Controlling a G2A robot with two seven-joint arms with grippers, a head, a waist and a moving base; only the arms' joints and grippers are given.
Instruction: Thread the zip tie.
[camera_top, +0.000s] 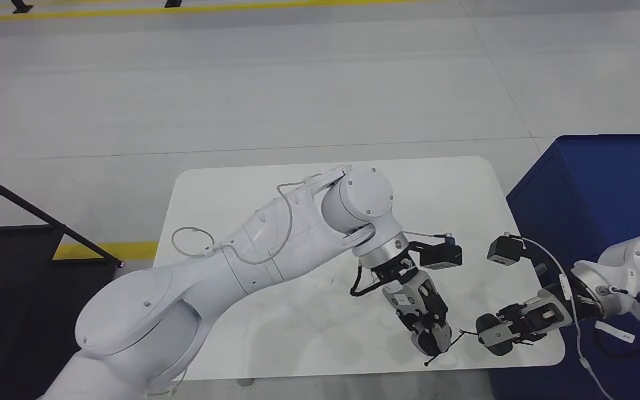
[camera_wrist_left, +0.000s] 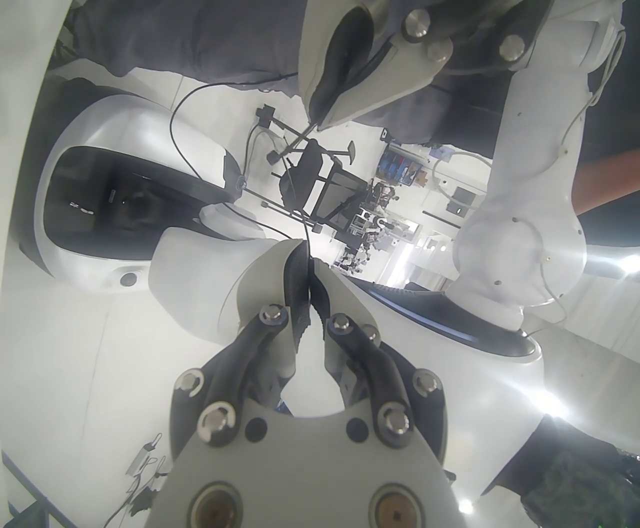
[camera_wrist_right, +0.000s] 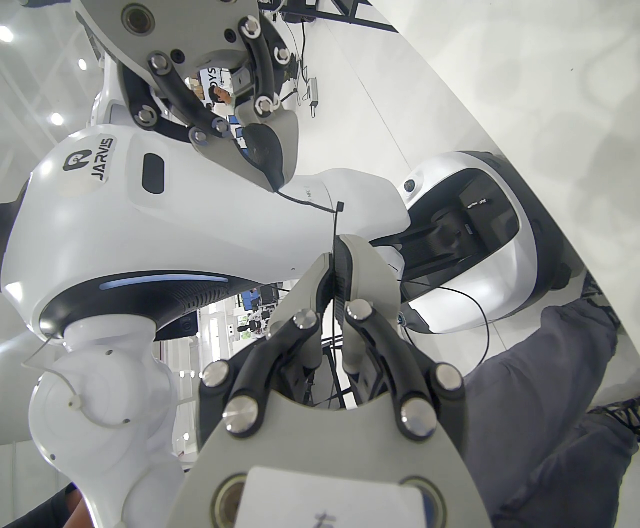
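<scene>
Overhead, I see the left gripper (camera_top: 432, 340) and right gripper (camera_top: 492, 335) facing over the white table's (camera_top: 250, 210) front right corner, the black zip tie (camera_top: 455, 345) strung between them, a blue cabinet (camera_top: 590, 220) beside. From the left wrist, that claw (camera_wrist_left: 304, 250) is pinched shut on the tie (camera_wrist_left: 306, 231), which runs to the other's tip. From the right wrist, its claw (camera_wrist_right: 336, 250) clamps the tie just beside the square head (camera_wrist_right: 340, 206).

1 blk zip tie (camera_wrist_right: 305, 199), 2 grippers (left gripper (camera_wrist_left: 306, 250), right gripper (camera_wrist_right: 336, 247)), 1 wht table (camera_top: 250, 200), 1 blue cabinet (camera_top: 590, 190)
</scene>
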